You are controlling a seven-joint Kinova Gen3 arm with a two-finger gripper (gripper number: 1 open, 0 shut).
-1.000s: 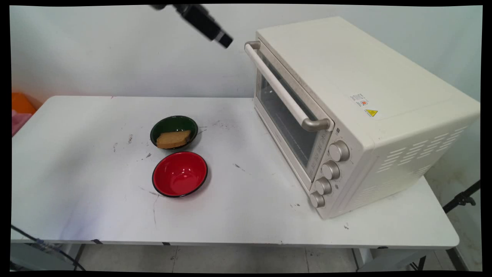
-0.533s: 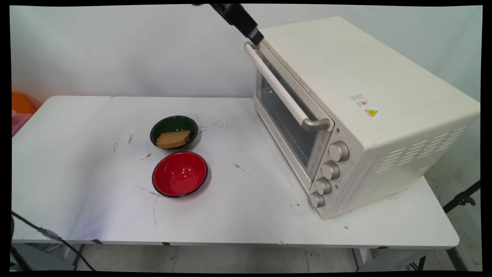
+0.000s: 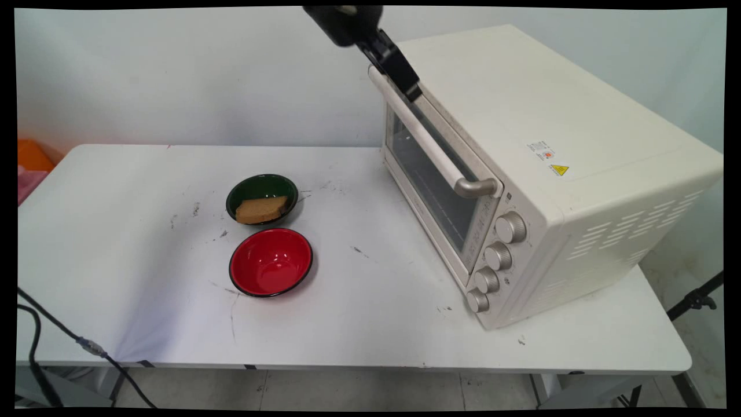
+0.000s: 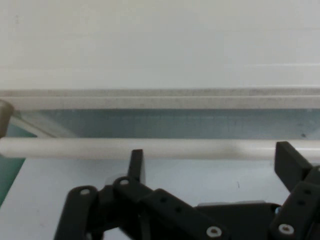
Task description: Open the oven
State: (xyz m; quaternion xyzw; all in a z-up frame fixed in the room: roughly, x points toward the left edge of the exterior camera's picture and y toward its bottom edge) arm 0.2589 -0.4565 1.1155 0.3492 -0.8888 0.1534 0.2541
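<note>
- Handle (image 3: 431,139) (image 4: 150,148): a long pale bar across the top of the oven (image 3: 538,174) door, running from the far end down toward the knobs (image 3: 495,260); the door is shut.
- Gripper (image 3: 405,81) (image 4: 210,165) sits at the handle's far end, fingers spread wide, tips level with the bar, gripping nothing.
- Green bowl (image 3: 262,198) holds bread (image 3: 260,209); red bowl (image 3: 271,262) just beside it, on the table (image 3: 145,289), well apart from the oven.
</note>
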